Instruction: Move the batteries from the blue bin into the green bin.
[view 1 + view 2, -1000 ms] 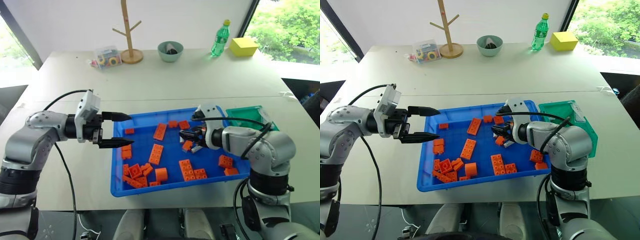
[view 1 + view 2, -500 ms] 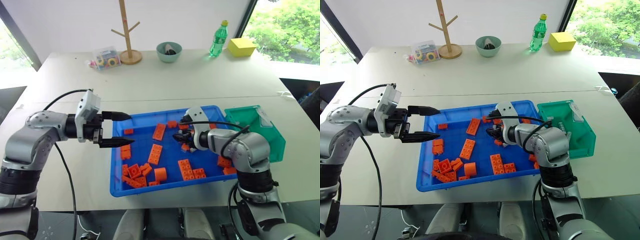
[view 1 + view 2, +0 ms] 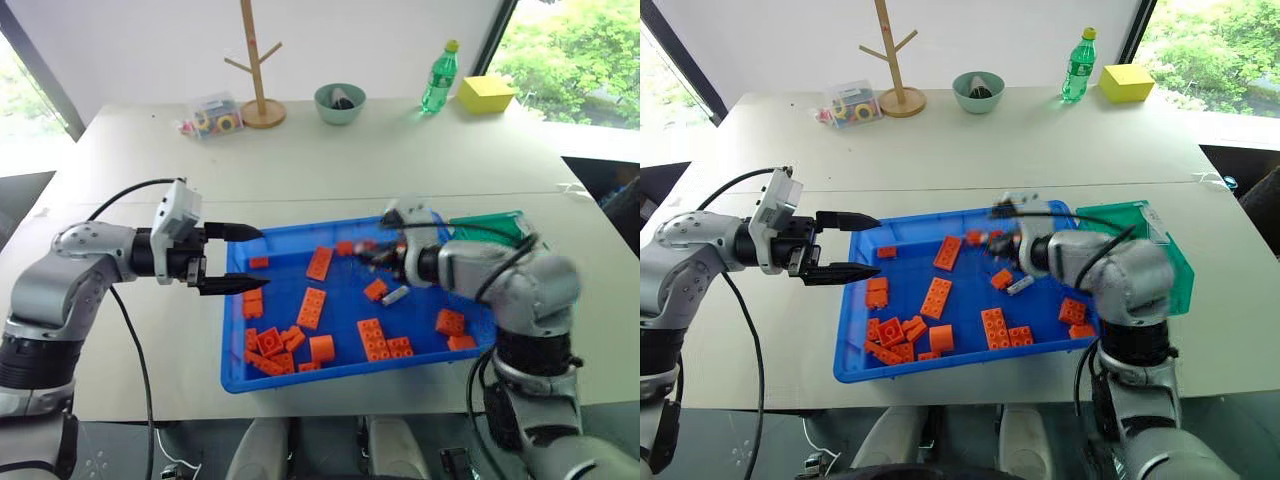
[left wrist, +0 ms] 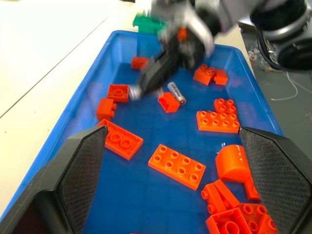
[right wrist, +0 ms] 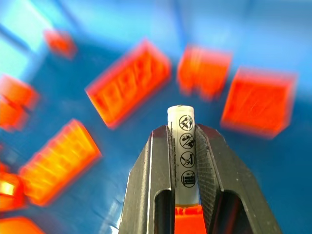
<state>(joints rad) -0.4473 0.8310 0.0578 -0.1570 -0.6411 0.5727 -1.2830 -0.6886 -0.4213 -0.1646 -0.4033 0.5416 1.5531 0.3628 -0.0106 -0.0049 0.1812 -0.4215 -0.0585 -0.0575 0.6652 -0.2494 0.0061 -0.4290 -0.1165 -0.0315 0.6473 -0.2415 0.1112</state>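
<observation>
Right gripper clamped on a smooth silver battery, raised above the glossy blue bin among studded orange bricks. Second battery lying flat on the bin floor. Left gripper spread apart at the bin's left rim. Green bin just beside the right rim.
</observation>
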